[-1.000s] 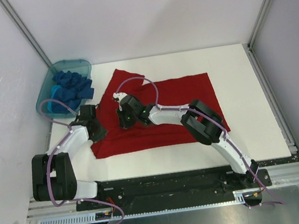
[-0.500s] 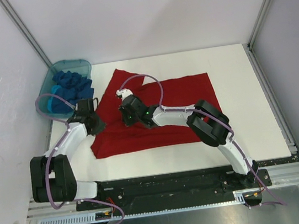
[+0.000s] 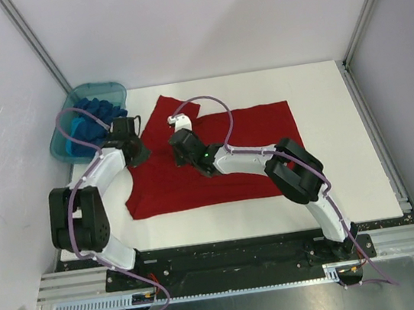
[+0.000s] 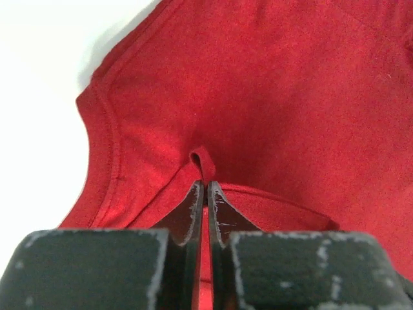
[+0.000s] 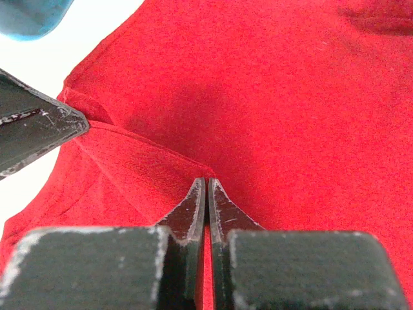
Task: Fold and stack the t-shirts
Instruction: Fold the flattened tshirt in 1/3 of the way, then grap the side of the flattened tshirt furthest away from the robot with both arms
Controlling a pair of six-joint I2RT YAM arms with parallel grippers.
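Observation:
The large red t-shirt (image 3: 244,146) lies spread on the white table, partly folded. My left gripper (image 3: 135,146) is shut on a pinch of its red cloth (image 4: 204,161) near the left hem. My right gripper (image 3: 181,145) is shut on a fold edge of the same shirt (image 5: 205,175) a little to the right of the left one. The left fingers (image 5: 32,129) show in the right wrist view. Blue t-shirts (image 3: 93,121) lie bunched in the teal tub.
The translucent teal tub (image 3: 79,96) stands at the back left corner, just left of the left gripper. Bare white table (image 3: 341,121) lies right of the shirt. Metal frame posts line both sides.
Both grippers have moved away from me toward the back with red cloth held, carrying the shirt's near left part up and over. The left arm now stretches beside the tub.

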